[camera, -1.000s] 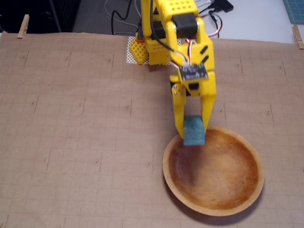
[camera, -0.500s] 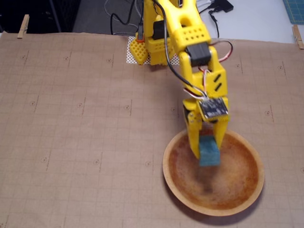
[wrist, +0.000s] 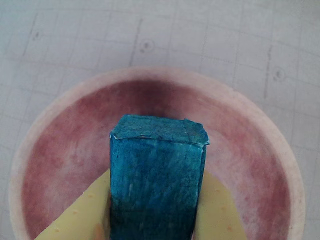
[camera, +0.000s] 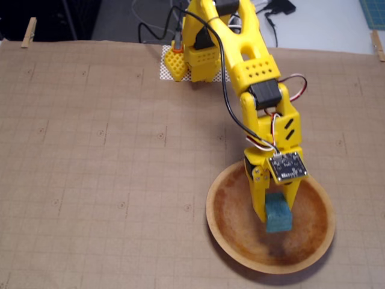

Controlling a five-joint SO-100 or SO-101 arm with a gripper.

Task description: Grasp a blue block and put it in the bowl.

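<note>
One block is all that matters here, and it is already caught. Left of the gripper [camera: 277,218] in the fixed view, the paper-covered surface [camera: 108,156] lies bare right up to the near rim of the bowl [camera: 215,220]. At the middle, the gripper's two yellow fingers [wrist: 75,215] are closed tight on the blue block [camera: 278,213], one on each of its sides, with its long axis running along the fingers and its free end sticking out past the tips. In the wrist view that end [wrist: 157,170] hangs over the bowl's floor, with the rim curving all the way around it. I cannot tell whether it touches the wood. Right of the gripper, more bowl floor lies open, so letting go should drop the block inside.
</note>
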